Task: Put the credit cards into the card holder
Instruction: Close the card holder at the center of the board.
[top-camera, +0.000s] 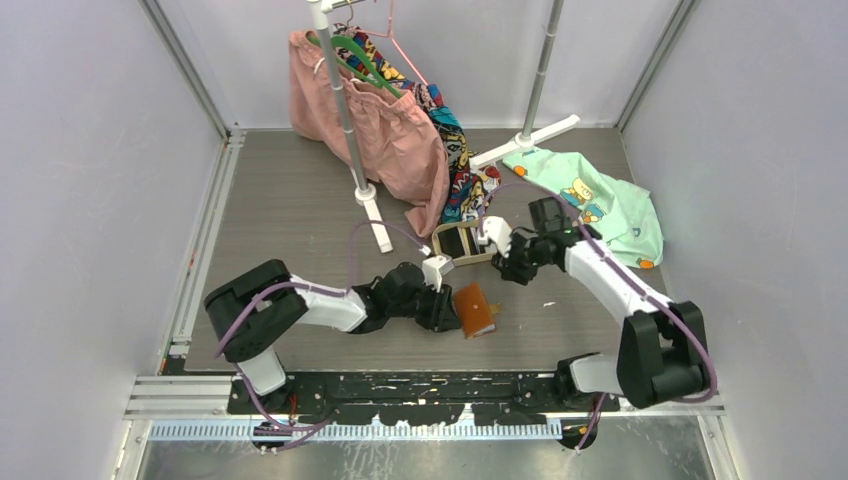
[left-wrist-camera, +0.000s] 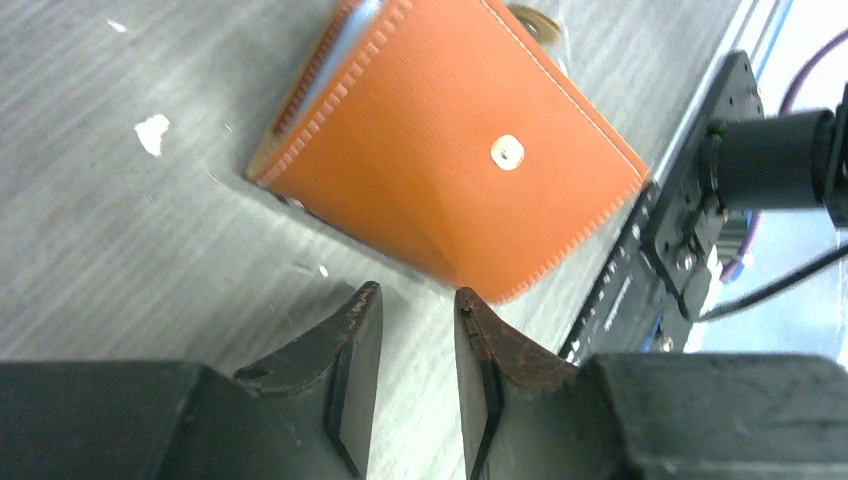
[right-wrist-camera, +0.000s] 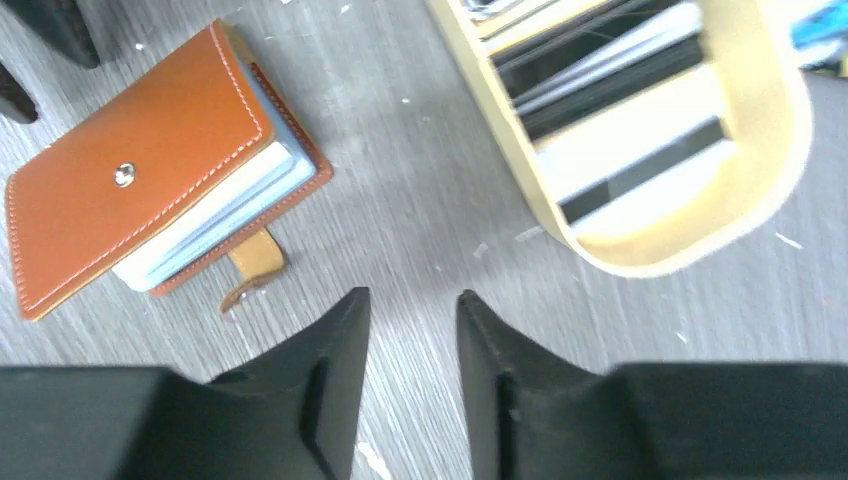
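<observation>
Orange-brown stitched leather folding card holder (top-camera: 476, 310) lies closed and flat on the grey wood-grain table (top-camera: 300, 210). Its metal snap stud (left-wrist-camera: 508, 152) faces up, the tan strap tab (right-wrist-camera: 250, 268) hangs loose and unsnapped, and bluish-grey pockets show at the edge. Low and just beside it is the left pincer (left-wrist-camera: 418, 300): holder straight ahead of the tips, one corner very near them, contact cannot be told. Its black fingers (left-wrist-camera: 350, 350) are parted by a narrow gap with nothing between. Over bare table is the right pincer (right-wrist-camera: 412, 300), fingers likewise slightly apart and empty. The holder is ahead and to the left of it in its wrist view, near. A pale beige oval plastic tray (right-wrist-camera: 780, 130) is ahead and to the right, near, not touching. Thin flat plastic credit cards (right-wrist-camera: 630, 125) lie stacked inside that tray, mostly dark, one whitish with a dark stripe.
</observation>
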